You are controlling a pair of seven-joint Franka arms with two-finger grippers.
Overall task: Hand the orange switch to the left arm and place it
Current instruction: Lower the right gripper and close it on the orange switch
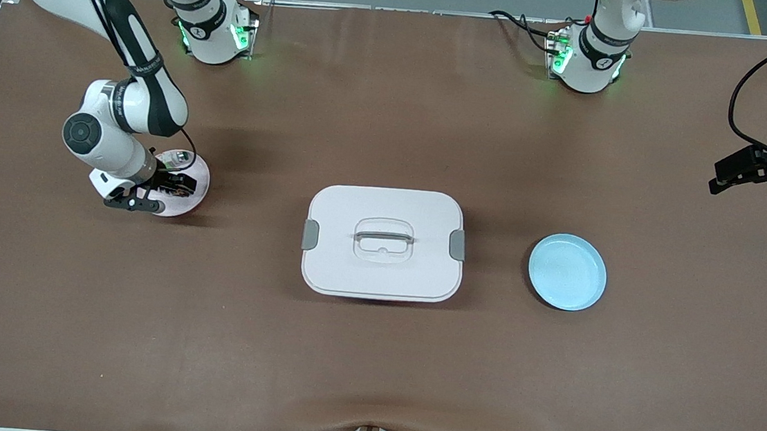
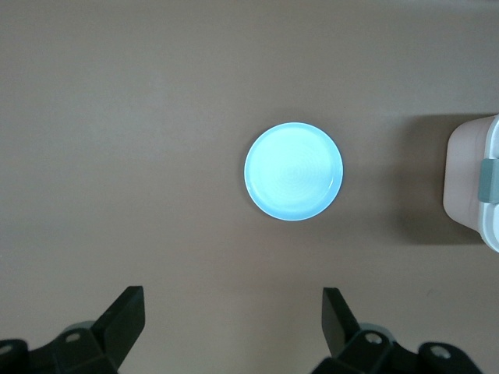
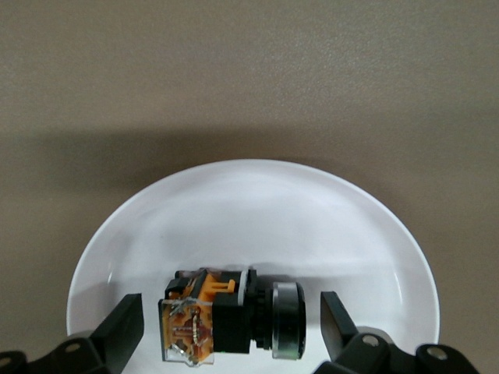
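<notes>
I see the right gripper spread, the switch lying between its fingers on the pink plate. My left gripper waits, fingers spread, over bare table.

table: matt brown covering, faintly grainy, fills the front view; slight ripple at its lower edge
box: smooth white plastic, satin sheen, centre of the front view; grey matt latches; clear-looking handle recess
blue plate: smooth, glossy pale blue, right of centre
pink plate: glossy, smooth, left of the front view; looks white in the right wrist view
orange switch: black matt plastic, orange plastic part, shiny metal ring
arms: glossy white shells, black bands
</notes>
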